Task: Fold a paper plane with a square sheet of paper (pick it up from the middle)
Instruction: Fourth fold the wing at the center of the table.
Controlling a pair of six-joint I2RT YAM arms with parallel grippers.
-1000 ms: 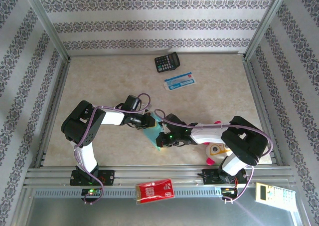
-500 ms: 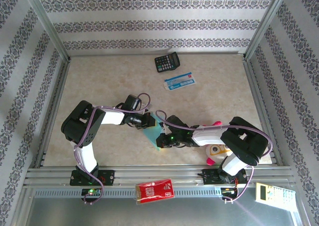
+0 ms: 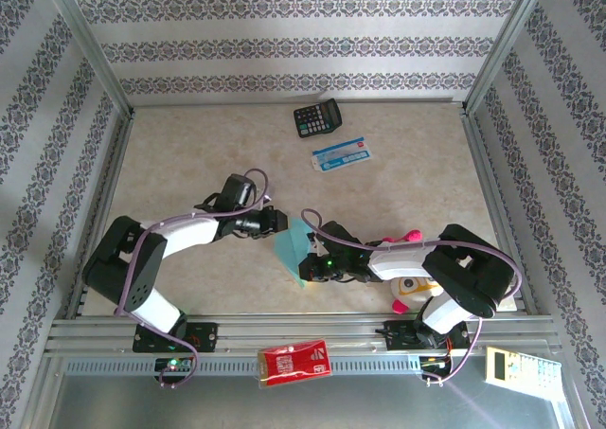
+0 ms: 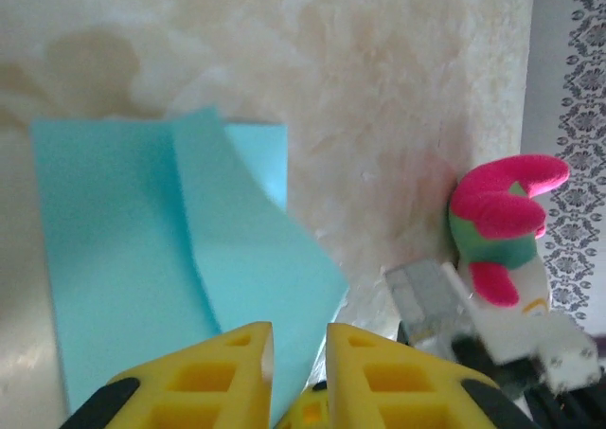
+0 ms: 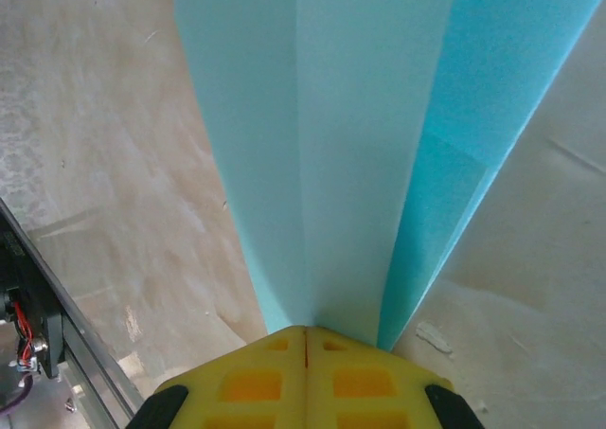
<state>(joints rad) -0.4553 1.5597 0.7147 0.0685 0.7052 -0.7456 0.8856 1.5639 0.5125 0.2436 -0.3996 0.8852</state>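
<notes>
The turquoise sheet of paper [image 3: 292,247] is folded into a tapering paper plane shape with a centre crease and stands tilted near the table's front middle. My right gripper [image 3: 308,270] is shut on its near end. In the right wrist view the paper [image 5: 360,145] rises straight out from between the closed tips of that gripper [image 5: 305,330]. My left gripper [image 3: 276,223] sits just left of the paper. In the left wrist view its jaws [image 4: 300,330] are slightly apart and nothing is pinched between them. The paper [image 4: 142,240], with one flap lifted, lies just beyond them.
A black calculator [image 3: 316,118] and a blue-and-white card [image 3: 341,154] lie at the back. A pink, green and white plush toy [image 3: 409,282] sits by the right arm and also shows as the plush toy [image 4: 502,230]. A red packet [image 3: 294,363] rests on the front rail.
My left gripper has parted its jaws, let go of the paper and drawn back slightly to the left as the left arm rose. The right gripper stays shut on the paper.
</notes>
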